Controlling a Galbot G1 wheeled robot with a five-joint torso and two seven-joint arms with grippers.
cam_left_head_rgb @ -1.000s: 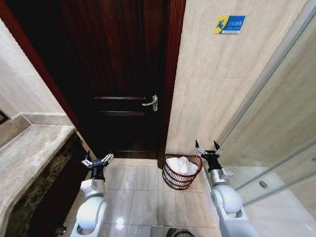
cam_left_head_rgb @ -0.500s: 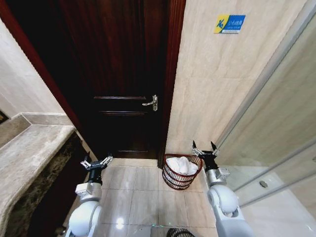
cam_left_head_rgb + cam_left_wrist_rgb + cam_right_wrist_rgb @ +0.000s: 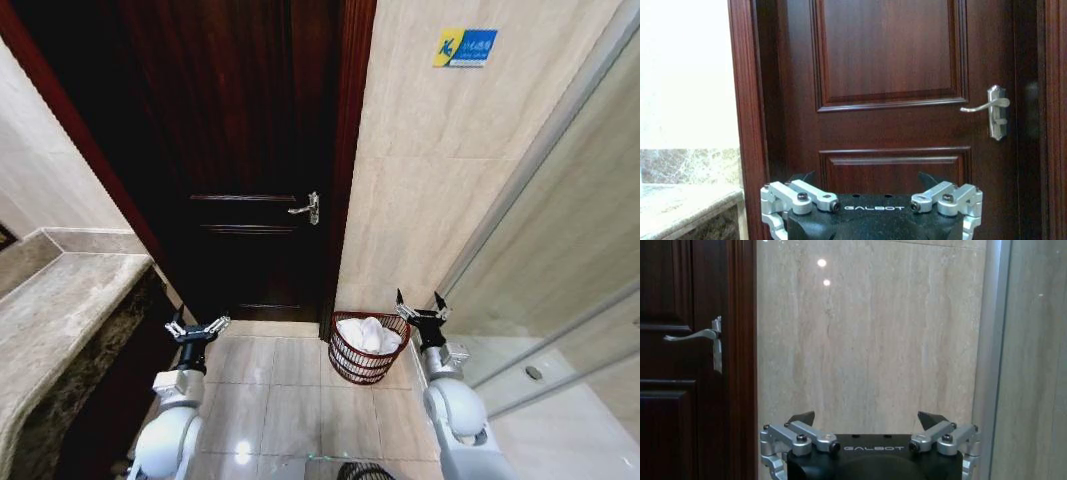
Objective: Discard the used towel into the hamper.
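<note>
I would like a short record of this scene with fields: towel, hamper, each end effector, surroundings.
towel: white towel lies inside the hamper
hamper: dark wire hamper on the tiled floor, by the door frame
left end effector: open, empty, before the dark door
right end effector: open, empty, beside the hamper's rim
surroundings: marble counter, glass partition
</note>
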